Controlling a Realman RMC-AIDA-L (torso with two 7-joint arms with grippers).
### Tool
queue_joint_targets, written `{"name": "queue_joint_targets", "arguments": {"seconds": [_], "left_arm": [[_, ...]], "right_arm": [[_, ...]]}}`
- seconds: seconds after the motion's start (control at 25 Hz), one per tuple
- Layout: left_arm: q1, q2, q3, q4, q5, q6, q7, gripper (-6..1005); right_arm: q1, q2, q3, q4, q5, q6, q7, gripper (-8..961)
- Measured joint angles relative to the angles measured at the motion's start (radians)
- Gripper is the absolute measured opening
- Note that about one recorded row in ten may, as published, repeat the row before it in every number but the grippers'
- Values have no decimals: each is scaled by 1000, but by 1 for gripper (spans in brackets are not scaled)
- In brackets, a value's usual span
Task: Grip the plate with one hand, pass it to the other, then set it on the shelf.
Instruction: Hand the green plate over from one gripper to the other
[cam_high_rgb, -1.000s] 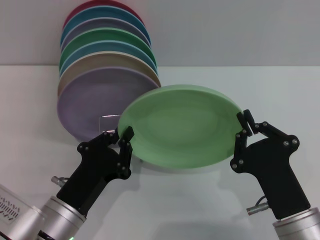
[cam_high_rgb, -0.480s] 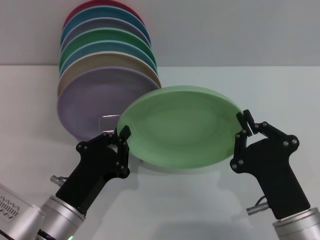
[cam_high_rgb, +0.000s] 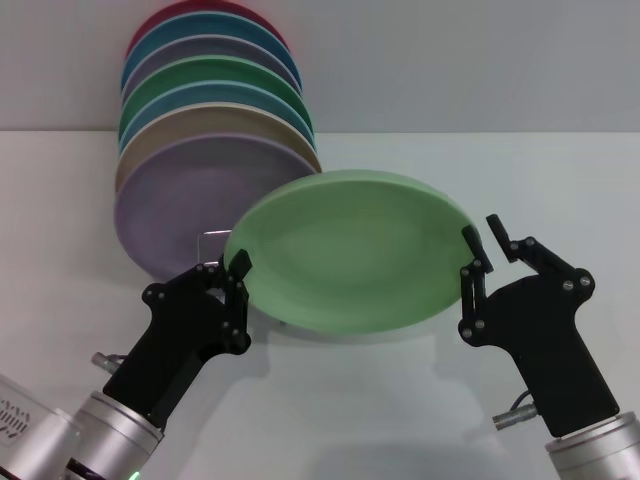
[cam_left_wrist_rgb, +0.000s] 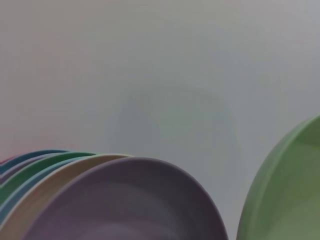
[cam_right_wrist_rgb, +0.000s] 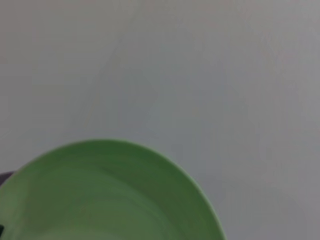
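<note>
A plain mint-green plate (cam_high_rgb: 350, 250) between black pincers, beside a lilac-fronted plate stack (cam_high_rgb: 190, 205).

The plate (cam_high_rgb: 350, 250) I'm holding looks like smooth matte ceramic or melamine, mint green, basically no glare. My left gripper (cam_high_rgb: 235, 272) and right gripper (cam_high_rgb: 482, 245) are matte black plastic-looking with small shiny screws, on brushed metal wrists. The shelf (cam_high_rgb: 210, 240) is thin shiny wire. The surface (cam_high_rgb: 90, 300) is plain matte white.

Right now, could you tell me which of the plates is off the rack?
The light mint-green plate: it is gripped at its edge by the left gripper, beside the opened right gripper; all others stand racked.
</note>
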Motion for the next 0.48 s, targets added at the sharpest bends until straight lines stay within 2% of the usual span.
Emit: {"name": "queue_joint_targets", "arguments": {"seconds": [0.2,0.48], "left_arm": [[10,-1,-16,-1,1,3,0,43],[35,5,-52,-15,0,49,0,44]], "right_arm": [[-8,0,-2,3,-4,-11,2,165],[-20,-2,-59,1,-9,-109,7,329]]}}
